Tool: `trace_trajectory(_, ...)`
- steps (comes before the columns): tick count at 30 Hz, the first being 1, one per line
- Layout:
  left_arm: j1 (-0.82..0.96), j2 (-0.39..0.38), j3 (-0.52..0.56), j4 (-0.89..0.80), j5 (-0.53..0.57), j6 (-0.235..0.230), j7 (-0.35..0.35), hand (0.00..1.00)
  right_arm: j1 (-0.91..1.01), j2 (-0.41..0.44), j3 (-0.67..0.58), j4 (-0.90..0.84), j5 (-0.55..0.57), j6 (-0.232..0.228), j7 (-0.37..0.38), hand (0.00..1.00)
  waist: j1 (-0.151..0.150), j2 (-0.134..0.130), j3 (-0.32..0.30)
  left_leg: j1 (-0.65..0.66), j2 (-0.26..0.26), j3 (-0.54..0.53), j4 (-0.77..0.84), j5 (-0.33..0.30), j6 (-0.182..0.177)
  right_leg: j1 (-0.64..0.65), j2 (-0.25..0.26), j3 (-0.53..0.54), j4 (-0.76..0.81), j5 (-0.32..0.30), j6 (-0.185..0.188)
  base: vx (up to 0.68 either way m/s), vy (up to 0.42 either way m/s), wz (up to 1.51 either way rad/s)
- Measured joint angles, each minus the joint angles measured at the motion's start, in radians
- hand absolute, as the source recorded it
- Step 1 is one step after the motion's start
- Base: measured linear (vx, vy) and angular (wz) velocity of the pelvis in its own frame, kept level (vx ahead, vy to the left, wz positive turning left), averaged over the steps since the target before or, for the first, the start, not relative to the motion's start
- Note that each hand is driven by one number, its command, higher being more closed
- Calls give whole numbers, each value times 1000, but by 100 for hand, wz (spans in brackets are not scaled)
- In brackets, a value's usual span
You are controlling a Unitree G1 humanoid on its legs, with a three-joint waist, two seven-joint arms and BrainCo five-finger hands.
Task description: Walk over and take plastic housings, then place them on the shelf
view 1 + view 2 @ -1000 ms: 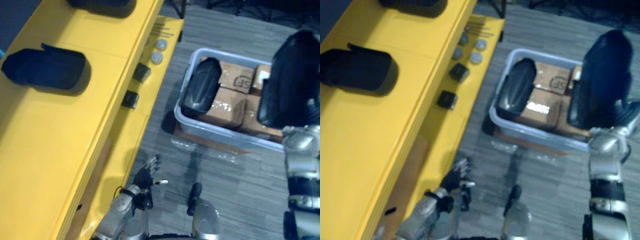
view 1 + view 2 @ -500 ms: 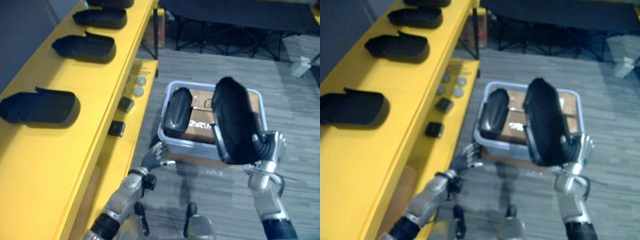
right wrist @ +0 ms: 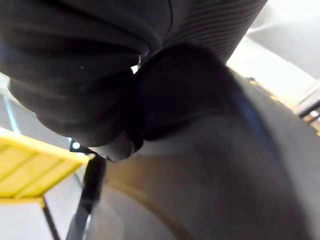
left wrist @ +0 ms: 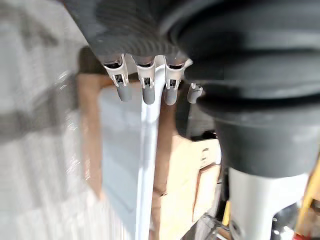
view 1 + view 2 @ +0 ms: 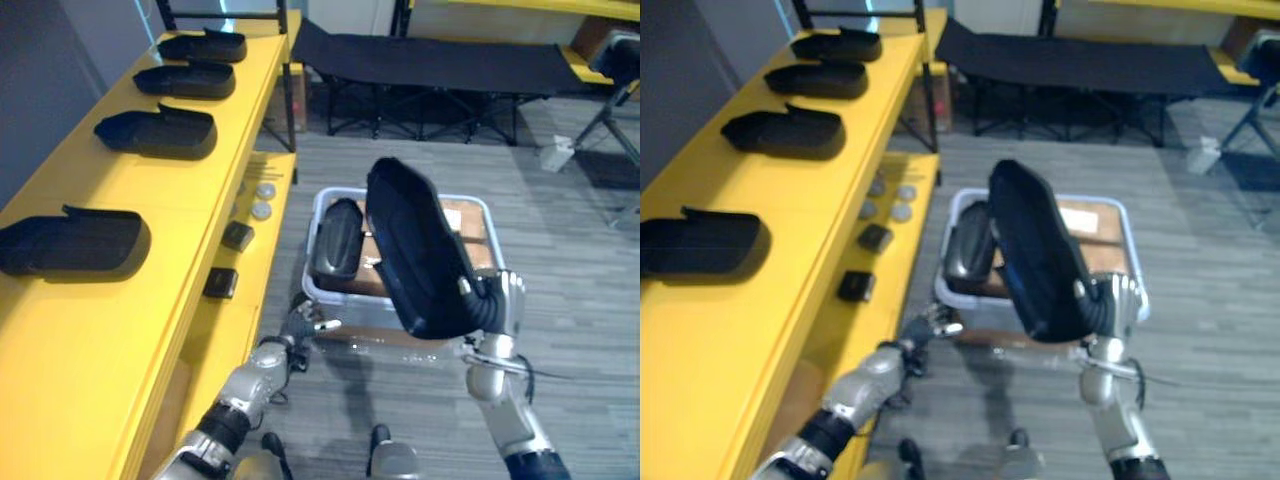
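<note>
My right hand (image 5: pixel 497 305) is shut on a large black plastic housing (image 5: pixel 410 250), held upright and tilted over the floor in front of the bin (image 5: pixel 340 191). That housing's dark wall (image 3: pixel 225 165) lies right against the hand in the right wrist view. A second black housing (image 5: pixel 335 240) rests in the bin on cardboard boxes. Several more black housings (image 5: pixel 75 245) lie in a row on the yellow shelf (image 5: pixel 150 300) at the left. My left hand (image 5: pixel 303 322) hangs open near the bin's front left corner, its fingers (image 4: pixel 145 85) straight and holding nothing.
The shelf's lower board carries small black blocks (image 5: pixel 237 235) and round discs (image 5: pixel 262 210). A black folding cot (image 5: pixel 430 65) stands behind the bin, and a stand's legs (image 5: pixel 600 130) are at the far right. Grey floor lies to the right of the bin.
The camera has tilted up, showing more of the shelf and room. My right hand has carried the housing from the right edge towards the middle, in front of the bin. The left hand has risen slightly.
</note>
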Motion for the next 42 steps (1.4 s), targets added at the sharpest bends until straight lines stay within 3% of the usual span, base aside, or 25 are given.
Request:
trace_trajectory(5, -4, -17, -1, 17, -153, 36, -13, 0, 0, 7, 46, 0, -16, -18, -11, 100, 0, 0, 0, 10, -3, 0, -12, 4, -1, 4, -1, 2, 0, 0, 0, 0, 0, 0)
trace_trajectory(15, -21, -39, -9, -35, -282, 12, -65, 0, 18, 25, 105, 0, -35, -19, -18, 100, 0, 1, -1, 10, -7, -9, -15, 6, 0, 11, -3, -4, -3, 0, 0, -1, 0, 2)
trace_trajectory(23, -20, -34, -43, -107, -288, 7, -79, 0, 46, 24, 164, 12, -36, -36, -17, 100, 0, 23, -30, 27, -10, -12, -30, 10, -1, 27, -3, -6, -13, 0, 0, -1, 1, 1)
trace_trajectory(35, 0, -15, -75, -139, -282, 10, -55, 0, 43, 23, 213, 29, -32, -37, -16, 100, 0, 21, -42, 45, -23, -16, -69, 31, 1, 33, -9, -11, -18, 2, 5, 0, 0, 0)
trace_trajectory(36, 0, -5, -81, -139, -282, 15, -49, 100, 42, 23, 224, 29, -32, -37, -15, 100, 0, 19, -43, 45, -23, -17, -69, 31, 1, 34, -9, -11, -20, 3, 7, 0, 0, 0)
trace_trajectory(42, 3, 7, -89, -139, -277, 15, -29, 100, 35, 23, 268, 29, -23, -37, -15, 100, 2, 11, -48, 44, -24, -20, -69, 32, 2, 36, -10, -16, -23, 4, 8, 0, 0, 0)
